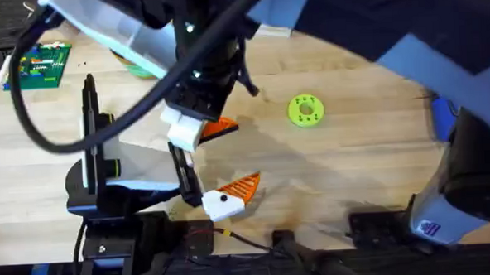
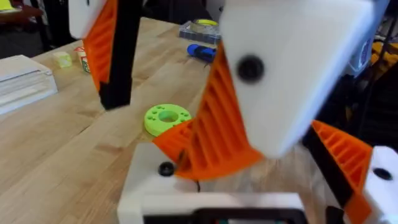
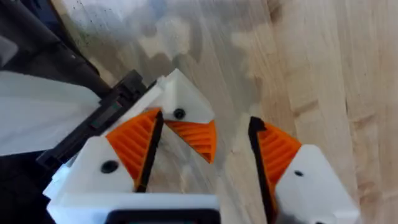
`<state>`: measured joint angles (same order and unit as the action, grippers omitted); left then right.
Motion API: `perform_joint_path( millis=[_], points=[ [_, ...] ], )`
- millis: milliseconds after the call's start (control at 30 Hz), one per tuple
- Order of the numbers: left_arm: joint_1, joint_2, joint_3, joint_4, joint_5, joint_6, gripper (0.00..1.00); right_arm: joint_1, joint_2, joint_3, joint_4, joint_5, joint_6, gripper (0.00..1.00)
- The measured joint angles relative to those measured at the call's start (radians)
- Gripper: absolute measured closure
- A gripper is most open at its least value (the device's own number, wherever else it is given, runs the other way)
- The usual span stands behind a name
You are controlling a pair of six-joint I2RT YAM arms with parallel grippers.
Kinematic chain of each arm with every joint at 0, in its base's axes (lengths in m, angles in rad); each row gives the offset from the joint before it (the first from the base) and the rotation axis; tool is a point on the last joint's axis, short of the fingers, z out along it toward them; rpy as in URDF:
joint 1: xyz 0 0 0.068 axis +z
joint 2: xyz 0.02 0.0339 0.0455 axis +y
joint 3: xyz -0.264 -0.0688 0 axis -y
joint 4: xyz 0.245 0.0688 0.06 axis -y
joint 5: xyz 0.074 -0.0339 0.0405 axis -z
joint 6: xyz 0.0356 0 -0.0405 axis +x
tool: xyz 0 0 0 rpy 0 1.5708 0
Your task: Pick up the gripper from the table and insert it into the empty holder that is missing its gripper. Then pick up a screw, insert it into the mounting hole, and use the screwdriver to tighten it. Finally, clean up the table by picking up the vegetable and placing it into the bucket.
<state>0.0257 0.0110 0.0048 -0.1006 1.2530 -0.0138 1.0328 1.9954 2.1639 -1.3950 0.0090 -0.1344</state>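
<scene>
The orange ribbed gripper sits against the white pointed holder, which is one finger of my left gripper. A dark mounting hole shows in the holder. My right gripper reaches across from the right and straddles the holder. It is open: one pad lies beside the orange piece, and a gap separates the piece from the other pad. My left gripper stands open wide above the table. The blue screwdriver lies far right, partly under the right arm. Screw and vegetable are hidden.
A flat green disc with holes lies right of the grippers. A green circuit board rests at the far left. A green and yellow object peeks out under the right arm. A clear box stands near the screwdriver.
</scene>
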Motion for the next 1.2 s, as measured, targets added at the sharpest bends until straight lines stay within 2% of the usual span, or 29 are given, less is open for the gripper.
perform_joint_path(
  millis=[133,300,333,400,433,667,833,867,1000,1100,1200],
  points=[
    [0.000,0.000,0.000,0.000,0.000,0.003,0.008,-0.058,-0.043,0.010,-0.023,-0.006,0.015,0.133],
    [0.000,0.000,0.000,0.000,0.000,0.003,0.008,-0.171,-0.141,0.037,-0.037,-0.006,0.026,0.131],
    [0.000,0.000,0.000,0.000,0.000,0.003,0.008,-0.252,-0.211,0.046,-0.057,-0.006,0.027,0.130],
    [0.000,0.000,0.000,0.000,0.000,0.003,0.008,-0.303,-0.249,0.048,-0.070,-0.006,0.030,0.129],
    [0.000,0.000,0.000,0.000,0.000,0.003,0.009,-0.385,-0.295,0.049,-0.093,-0.006,0.038,0.128],
    [0.000,0.000,0.000,0.000,0.000,0.003,0.008,-0.569,-0.359,0.019,-0.143,-0.006,0.056,0.128],
    [0.000,0.000,0.000,0.000,0.000,0.003,0.008,-0.675,-0.445,-0.142,-0.093,-0.006,0.062,0.126],
    [0.000,0.000,0.000,0.000,0.000,0.003,0.008,-0.738,-0.515,-0.281,-0.035,-0.006,0.075,0.126],
    [0.000,0.000,0.000,0.000,0.000,0.003,0.009,-0.845,-0.628,-0.501,0.066,-0.006,0.106,0.126],
    [0.000,0.000,0.000,0.000,0.000,0.003,0.008,-0.928,-0.701,-0.638,0.135,-0.006,0.134,0.126],
    [0.000,0.000,0.000,0.000,0.000,0.003,0.008,-1.011,-0.754,-0.723,0.178,-0.006,0.154,0.126]
  ],
)
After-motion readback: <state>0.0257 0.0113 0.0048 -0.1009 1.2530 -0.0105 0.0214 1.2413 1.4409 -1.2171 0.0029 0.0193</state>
